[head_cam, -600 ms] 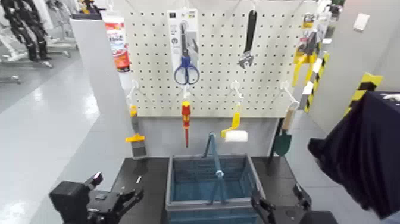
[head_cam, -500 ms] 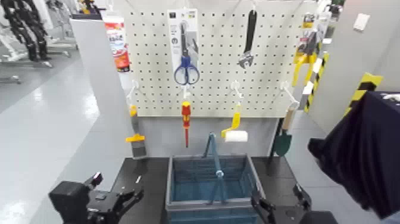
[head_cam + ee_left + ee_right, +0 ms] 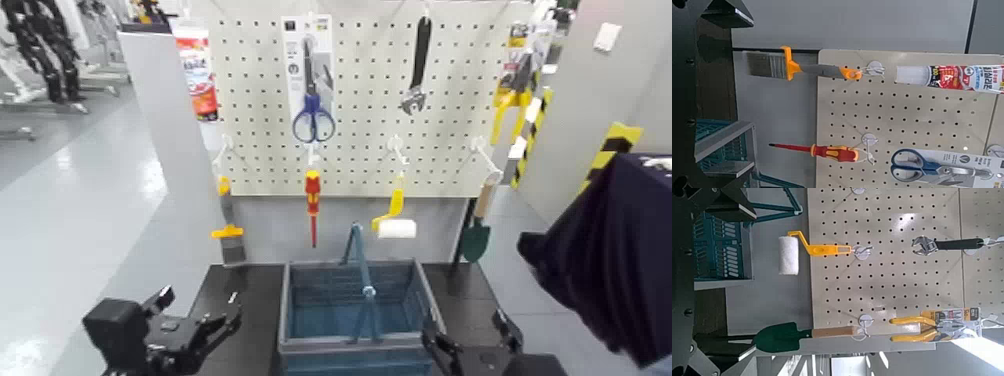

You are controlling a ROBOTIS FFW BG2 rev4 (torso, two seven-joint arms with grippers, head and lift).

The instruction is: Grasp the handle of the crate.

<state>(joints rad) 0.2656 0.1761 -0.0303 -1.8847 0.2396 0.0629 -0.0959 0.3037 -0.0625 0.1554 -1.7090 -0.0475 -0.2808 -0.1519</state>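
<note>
Head view: left gripper (image 3: 215,325) and right gripper (image 3: 470,345) flank crate (image 3: 355,305), untouched.

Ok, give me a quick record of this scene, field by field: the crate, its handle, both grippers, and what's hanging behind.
crate: blue-grey slatted plastic crate on the dark table, centre
handle: thin blue bail handle, raised upright, ungrasped
left gripper: open, low beside the crate's left
right gripper: open, low beside the crate's right
pegboard: white perforated pegboard behind, holding blue-handled scissors, red screwdriver, yellow-handled paint roller

paintbrush (image 3: 789,65), screwdriver (image 3: 825,150), scissors (image 3: 934,165), pegboard (image 3: 907,110)
</note>
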